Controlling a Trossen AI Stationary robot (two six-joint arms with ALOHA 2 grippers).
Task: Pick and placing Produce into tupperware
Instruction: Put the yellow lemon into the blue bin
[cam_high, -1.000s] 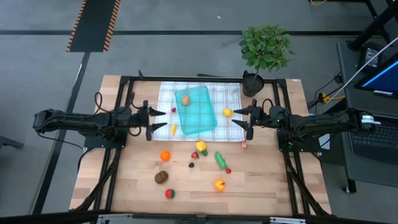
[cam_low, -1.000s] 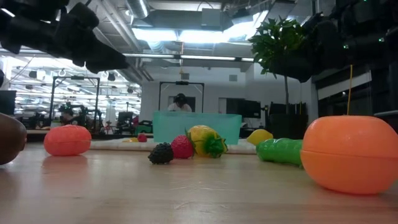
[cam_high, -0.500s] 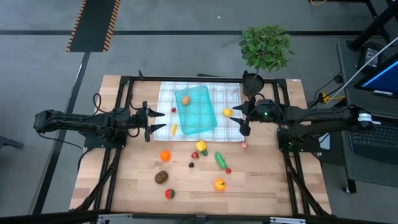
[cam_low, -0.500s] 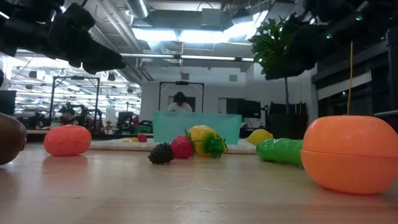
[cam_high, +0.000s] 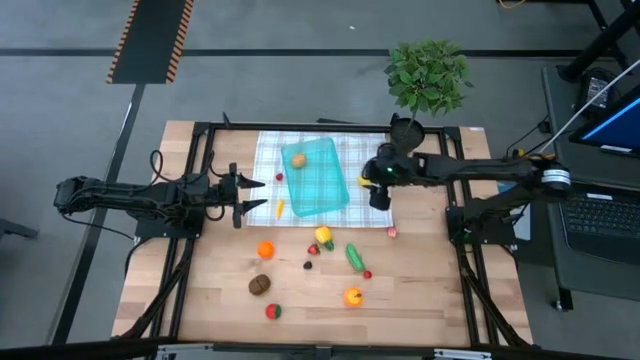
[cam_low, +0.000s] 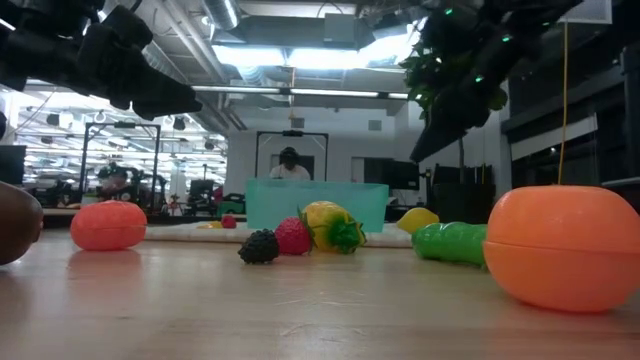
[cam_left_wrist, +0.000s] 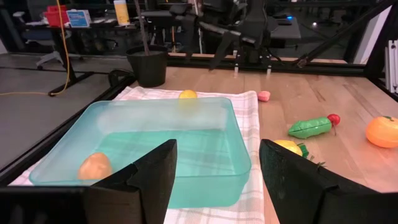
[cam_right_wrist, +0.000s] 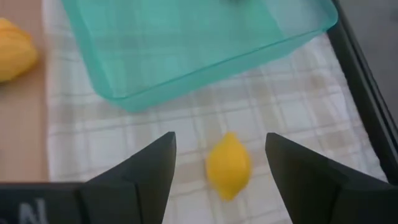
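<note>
Clearly the step in hand is the right arm's pick of the lemon (cam_right_wrist: 228, 164), which lies on the checked cloth (cam_right_wrist: 292, 106) low in the right wrist view, framed between the two spread dark fingers (cam_right_wrist: 134, 177) of the right gripper (cam_right_wrist: 219, 180). Nothing is held yet. To do it well, I judge the gripper should drop straight down with the lemon centred in the gap and close across its narrow waist, since the rounded toy could squirt out sideways if caught near an end.

Just beyond the lemon, toward the upper half of that view, sits the teal tupperware (cam_right_wrist: 186, 43); its near wall is close, so the lift needs to clear that rim before moving over it. In the high view the tupperware (cam_high: 315, 178) lies at upper centre, a brown potato (cam_high: 298, 160) already in its far corner, most of the floor open for a drop.

At centre left, the left gripper (cam_high: 250, 192) waits, fingers apart and empty, just off the cloth's left edge. The potted plant (cam_high: 425, 80) at upper right stands near the right arm, limiting room there.
</note>
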